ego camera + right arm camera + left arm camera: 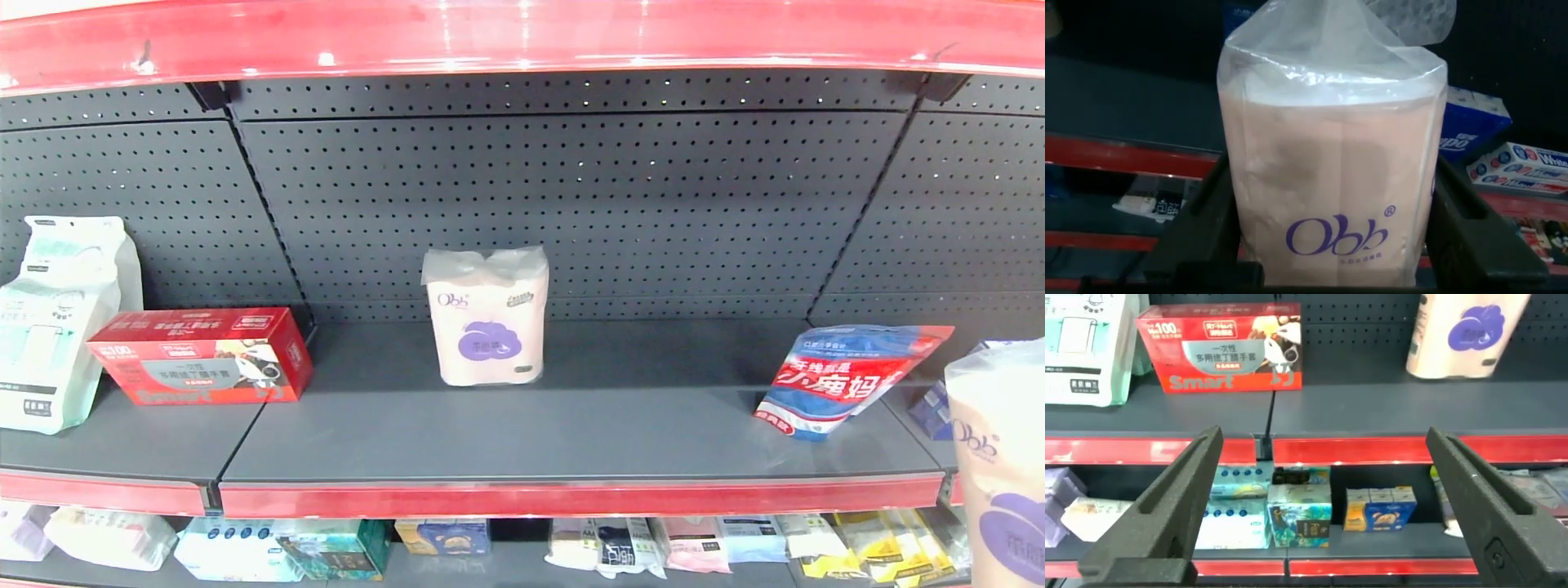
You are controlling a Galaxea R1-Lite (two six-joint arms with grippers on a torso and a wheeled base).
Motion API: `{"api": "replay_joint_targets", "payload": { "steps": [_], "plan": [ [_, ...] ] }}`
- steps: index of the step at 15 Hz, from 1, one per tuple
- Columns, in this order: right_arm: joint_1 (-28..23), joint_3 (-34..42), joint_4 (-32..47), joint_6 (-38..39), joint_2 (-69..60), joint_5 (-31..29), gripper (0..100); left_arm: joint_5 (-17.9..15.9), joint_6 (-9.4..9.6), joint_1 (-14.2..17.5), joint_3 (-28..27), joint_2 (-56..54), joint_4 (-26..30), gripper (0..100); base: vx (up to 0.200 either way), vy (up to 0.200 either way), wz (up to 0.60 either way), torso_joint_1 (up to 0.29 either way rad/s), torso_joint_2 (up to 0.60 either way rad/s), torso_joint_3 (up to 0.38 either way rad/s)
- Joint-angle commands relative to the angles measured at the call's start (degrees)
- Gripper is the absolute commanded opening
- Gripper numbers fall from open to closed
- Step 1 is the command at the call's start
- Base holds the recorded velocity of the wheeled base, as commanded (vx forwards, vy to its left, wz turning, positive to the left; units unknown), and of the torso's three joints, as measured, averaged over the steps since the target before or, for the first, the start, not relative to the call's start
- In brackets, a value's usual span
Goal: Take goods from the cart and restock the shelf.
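1. pack of paper rolls (1331, 163), pale pink in clear plastic wrap: upright, clamped on both sides by the fingers of the right gripper (1335, 249), off the right end of the grey metal shelf (571, 433) with its red front lip.
2. left gripper (1323, 510): fingers spread wide, gripping nothing, facing the red lip.
3. matching pack (487, 318) stands mid-shelf, with bare board between it and the red cardboard box (200, 355) to its left and the leaning blue-and-red pouch (845, 376) to its right.
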State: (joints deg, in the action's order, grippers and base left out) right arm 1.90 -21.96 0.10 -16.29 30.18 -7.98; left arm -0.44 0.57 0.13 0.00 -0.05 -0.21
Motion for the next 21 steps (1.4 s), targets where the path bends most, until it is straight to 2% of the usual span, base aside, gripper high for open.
{"api": "replay_joint_targets", "payload": {
  "steps": [1, 5, 7, 8, 9, 10, 12, 14, 15, 17, 18, 20, 21],
  "plan": [
    [0.0, 0.4, 0.2, 0.1, -1.7, 0.0, 0, -0.1, 0.22, 0.0, 0.0, 0.0, 0.0, 100, 0.000, 0.000, 0.00, 0.000, 0.00, 0.000],
    [0.4, 1.8, 3.2, 1.6, -7.3, 0.4, 0, -0.8, 1.36, -0.7, 0.0, 2.6, -0.1, 100, 0.000, 0.000, 0.00, 0.000, 0.00, 0.000],
    [0.6, 1.7, 6.2, 1.7, -10.8, 3.2, 0, -3.8, 1.18, -2.6, -0.4, 4.4, -0.1, 100, 0.000, 0.000, 0.00, 0.000, 0.00, 0.000],
    [0.6, 1.5, 6.4, 2.0, -11.2, 3.8, 0, -5.2, -1.19, -3.8, -7.9, 10.0, 0.8, 100, 0.000, 0.000, 0.00, 0.000, 0.00, 0.000],
    [0.3, 1.0, 6.4, 2.0, -11.2, 3.2, 0, -4.9, -4.53, -4.0, -14.9, 18.4, 1.8, 100, 0.000, 0.000, 0.00, 0.000, 0.00, 0.000],
    [0.0, 0.9, 6.4, 2.0, -11.2, 2.7, 0, -3.7, -6.64, -3.6, -17.1, 24.0, 1.3, 100, 0.000, 0.000, 0.00, 0.000, 0.00, 0.000],
    [-1.5, 0.7, 6.2, 2.0, -10.9, 0.8, 0, -0.1, -6.99, -3.3, -17.3, 32.7, -1.7, 100, 0.000, 0.000, 0.00, 0.000, 0.00, 0.000],
    [-2.5, 0.7, 6.0, 2.8, -11.0, 0.3, 0, -0.4, -6.81, -3.3, -17.0, 41.2, -7.1, 100, 0.000, 0.000, 0.00, 0.000, 0.00, 0.000],
    [-2.5, 0.6, 5.8, 3.2, -11.2, 0.3, 0, -0.8, -6.73, -3.3, -16.7, 42.9, -7.7, 100, 0.000, 0.000, 0.00, 0.000, 0.00, 0.000],
    [-2.0, 0.1, 6.3, 4.5, -12.5, 0.9, 0, -7.0, -5.85, -3.3, -16.3, 53.2, -14.6, 100, 0.000, 0.000, 0.00, 0.000, 0.00, 0.000],
    [-1.8, 0.3, 6.3, 4.5, -12.5, 0.8, 0, -9.2, -5.06, -3.2, -16.3, 58.5, -21.2, 100, 0.000, 0.000, 0.00, 0.000, 0.00, 0.000],
    [-3.4, 2.0, 6.1, 4.4, -12.6, -2.0, 0, -10.9, -4.88, -3.2, -15.6, 69.0, -35.8, 100, 0.000, 0.000, 0.00, 0.000, 0.00, 0.000],
    [-4.5, 2.9, 5.9, 4.3, -12.8, -4.4, 0, -12.2, -4.97, -3.2, -15.1, 72.6, -40.7, 100, 0.000, 0.000, 0.00, 0.000, 0.00, 0.000]
  ]
}}
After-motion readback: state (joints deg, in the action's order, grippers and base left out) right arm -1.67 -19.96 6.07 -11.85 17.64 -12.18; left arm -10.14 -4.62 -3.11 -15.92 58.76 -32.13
